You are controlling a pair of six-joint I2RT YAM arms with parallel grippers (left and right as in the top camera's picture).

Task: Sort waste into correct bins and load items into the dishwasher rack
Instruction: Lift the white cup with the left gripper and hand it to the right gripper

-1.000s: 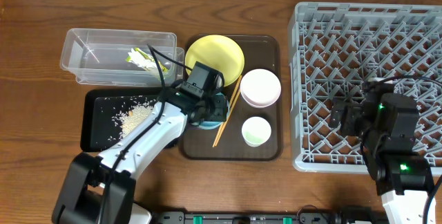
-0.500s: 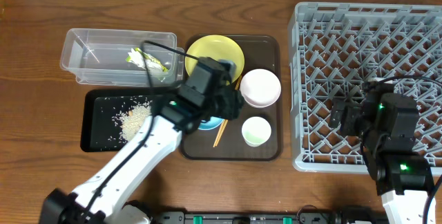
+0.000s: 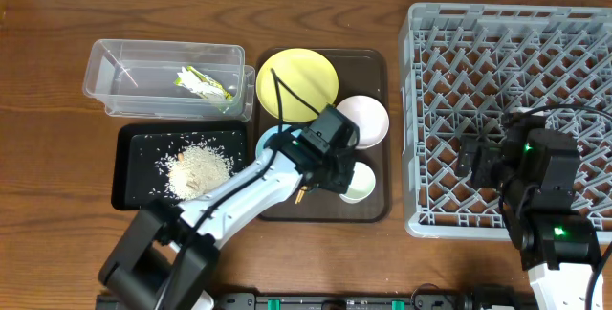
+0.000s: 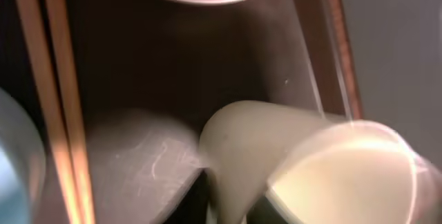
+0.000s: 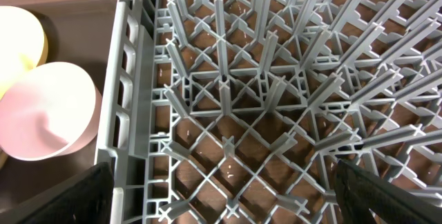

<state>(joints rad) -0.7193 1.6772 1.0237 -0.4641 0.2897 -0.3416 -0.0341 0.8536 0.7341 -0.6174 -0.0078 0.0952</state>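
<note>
wooden bench (image 3: 57,205), brown serving tray (image 3: 371,66) in the middle, dishwasher rack (image 3: 459,42) at right. left pincer (image 3: 340,170) is low over the tray's near right corner, right at the pale green cup (image 3: 361,188). wrist view is blurred, but its fingers are nearly shut or closed on the cup; cannot tell whether they are still closing. chopsticks (image 4: 67,92) lie just left of the cup, white-pink bowl (image 3: 363,119) just beyond it. right pincer (image 5: 228,189) is spread wide above the rack grid. wrapper (image 3: 203,82) sits in clear tub (image 3: 115,61), rice (image 3: 199,168) on black tray (image 3: 134,138). judgement: the step is the cup pick-up. to do it well, straddle one wall at the rim, keep clear of chopsticks and bowl, close firmly, and lift straight before swinging right to the rack.
</note>
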